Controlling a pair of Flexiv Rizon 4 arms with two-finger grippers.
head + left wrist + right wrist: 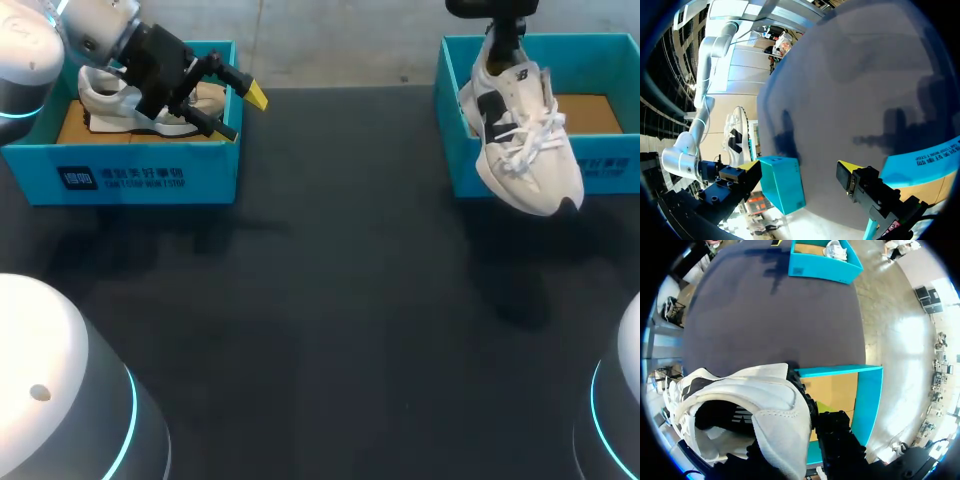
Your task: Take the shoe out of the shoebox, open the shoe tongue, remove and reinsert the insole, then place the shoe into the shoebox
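While the right gripper (505, 42), upper right, clamps the likely light, soft shoe (525, 140) by its firmer heel, the left gripper (240, 112) holds its fingers apart.

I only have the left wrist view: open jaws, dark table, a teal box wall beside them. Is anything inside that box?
Observer: Yes. The head view shows a white shoe lying in the left shoebox, partly hidden by the left jaws.
Operator: How is the far shoe gripped?
Observer: The right wrist view shows the right jaws clamped on the heel of the hanging shoe.
Operator: Anything in its box?
Observer: What shows of the right shoebox floor is bare brown card.
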